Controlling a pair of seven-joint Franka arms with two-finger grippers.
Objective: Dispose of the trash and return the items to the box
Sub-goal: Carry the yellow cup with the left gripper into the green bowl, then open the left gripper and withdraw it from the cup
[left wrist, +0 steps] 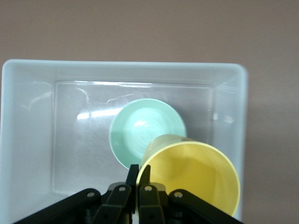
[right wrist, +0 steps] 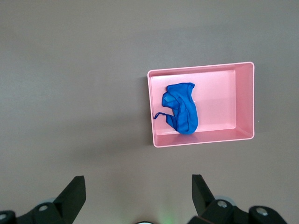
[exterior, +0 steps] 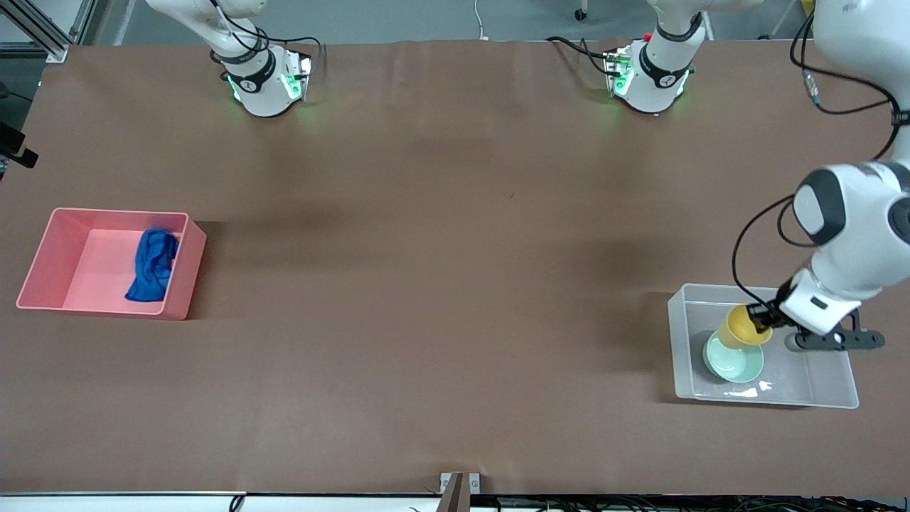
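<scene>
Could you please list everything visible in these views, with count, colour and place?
rag: one, deep blue, crumpled in the pink bin.
pink bin: one, at the right arm's end of the table.
clear bin: one, translucent grey, at the left arm's end.
bowl: one, mint green, on the clear bin's floor.
cup: one, yellow, tilted, above the bowl.
table: one, brown.
left gripper: shut on the cup's rim, over the clear bin.
right gripper: open, high over the table, waiting.
</scene>
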